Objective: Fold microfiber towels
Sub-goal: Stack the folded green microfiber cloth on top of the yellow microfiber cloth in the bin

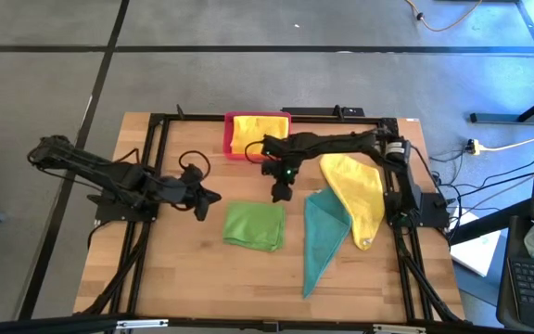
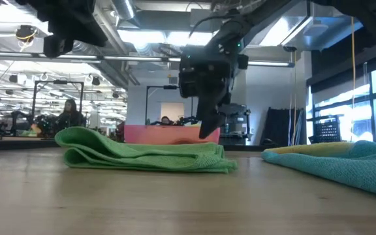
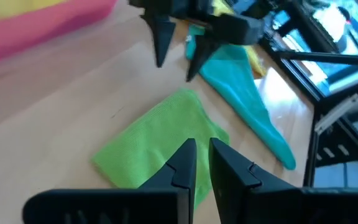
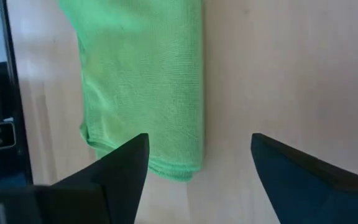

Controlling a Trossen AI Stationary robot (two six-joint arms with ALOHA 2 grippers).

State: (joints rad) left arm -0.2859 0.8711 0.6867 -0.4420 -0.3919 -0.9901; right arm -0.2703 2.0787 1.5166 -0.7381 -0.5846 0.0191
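Observation:
A bright green towel [image 1: 254,225] lies folded on the wooden table, several layers showing at its edge [image 2: 142,155]. My right gripper [image 1: 281,192] hangs open just above the table by the towel's far right corner. In the right wrist view its fingers [image 4: 126,168] stand to either side of the towel's folded edge [image 4: 185,124] without touching it. My left gripper [image 1: 209,199] is shut, holds nothing, and hovers off the towel's left side [image 3: 202,158]. A teal towel [image 1: 325,237] and a yellow towel [image 1: 357,197] lie crumpled to the right.
A pink tray [image 1: 228,139] at the table's far edge holds another yellow towel [image 1: 248,130]. The black frame rails [image 1: 151,167] run along the table's left and right sides. Bare wood [image 1: 211,278] lies near the table's front edge.

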